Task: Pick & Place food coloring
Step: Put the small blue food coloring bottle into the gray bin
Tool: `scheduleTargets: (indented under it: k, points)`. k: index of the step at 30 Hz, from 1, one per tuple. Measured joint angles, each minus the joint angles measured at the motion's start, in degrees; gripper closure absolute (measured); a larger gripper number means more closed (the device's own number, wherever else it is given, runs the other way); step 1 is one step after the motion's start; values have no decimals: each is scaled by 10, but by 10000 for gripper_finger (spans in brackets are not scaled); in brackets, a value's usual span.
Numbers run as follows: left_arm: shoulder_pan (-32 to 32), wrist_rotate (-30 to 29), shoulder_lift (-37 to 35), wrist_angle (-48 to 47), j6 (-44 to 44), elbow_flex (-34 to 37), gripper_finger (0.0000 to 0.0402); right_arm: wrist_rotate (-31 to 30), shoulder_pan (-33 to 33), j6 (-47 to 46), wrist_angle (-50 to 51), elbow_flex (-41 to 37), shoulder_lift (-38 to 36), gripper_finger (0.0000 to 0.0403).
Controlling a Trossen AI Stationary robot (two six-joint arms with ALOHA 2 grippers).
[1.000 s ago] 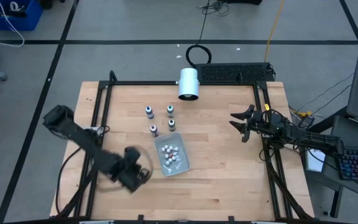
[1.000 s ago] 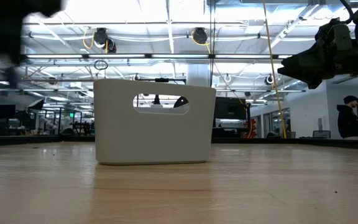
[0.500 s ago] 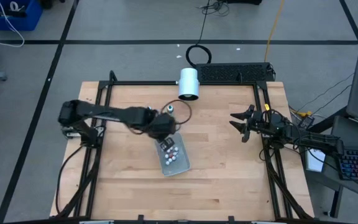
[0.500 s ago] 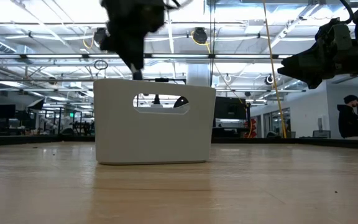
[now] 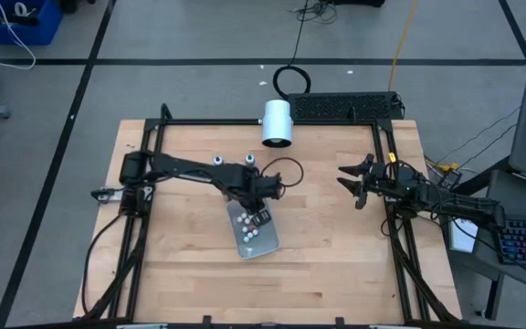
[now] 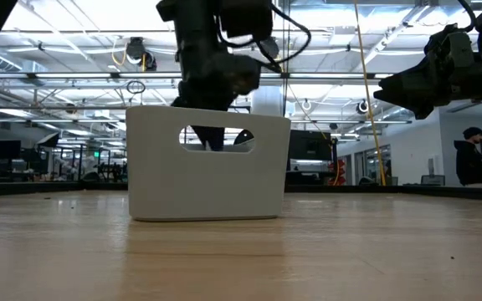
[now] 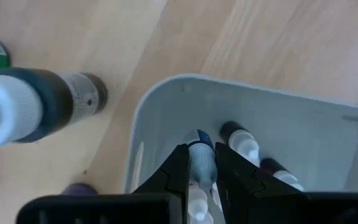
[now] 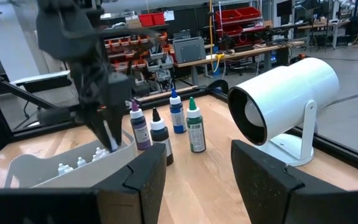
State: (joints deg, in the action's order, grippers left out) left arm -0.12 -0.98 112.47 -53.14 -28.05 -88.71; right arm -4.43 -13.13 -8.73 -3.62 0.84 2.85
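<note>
Grip comes first: the left tool [image 7: 201, 152] is down inside the white bin [image 7: 166, 87] with its fingers pressed together on a small white-capped blue bottle [image 7: 199, 142], which is pinched by the cap and stands roughly in line with the fingers. Whether the bottle is being set down or lifted out cannot be told from this, so the same care suits both. The pinch should stay firm and the travel straight up or down, because a grip on the cap would likely let the bottle swing if the wrist tilts.

Just beyond the tool, more small bottles lie in the bin, among them a white-capped dark bottle [image 7: 234, 132] close to one finger. Sideways drift toward it, or toward the bin wall on the other side, risks a knock. If this is a drop-off, the fingers are best spread only once the bottle rests on the bin floor or on its neighbours.

Outside the bin, four taller food coloring bottles stand on the counter [image 5: 327, 265] near the wall: purple-capped [image 8: 138, 127], black-capped [image 8: 160, 142], blue-capped [image 8: 177, 112] and green-capped [image 8: 196, 127]. A low sweep on the way out could topple them, so rising clear first seems wise.

Farther off, the white cylinder [image 5: 277, 123] sits at the counter's edge, and the right tool [image 5: 347, 185] waits well apart with its fingers spread and nothing between them.
</note>
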Motion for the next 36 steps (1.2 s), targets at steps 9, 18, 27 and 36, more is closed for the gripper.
scheduleTargets:
  k: [9, 18, 27, 36]
  points:
    - [0, -1, 21, 12, -1, 0, 347, 0, 0, 0, 0, 0, 0, 234]
    - [-1, 4, 39, 10, -9, 1, 347, 0, 0, 0, 0, 0, 0, 234]
    - [-7, 10, 46, 13, -11, 1, 347, 0, 0, 0, 0, 0, 0, 234]
    - [-7, 6, 46, 11, -20, 1, 347, 0, 0, 0, 0, 0, 0, 234]
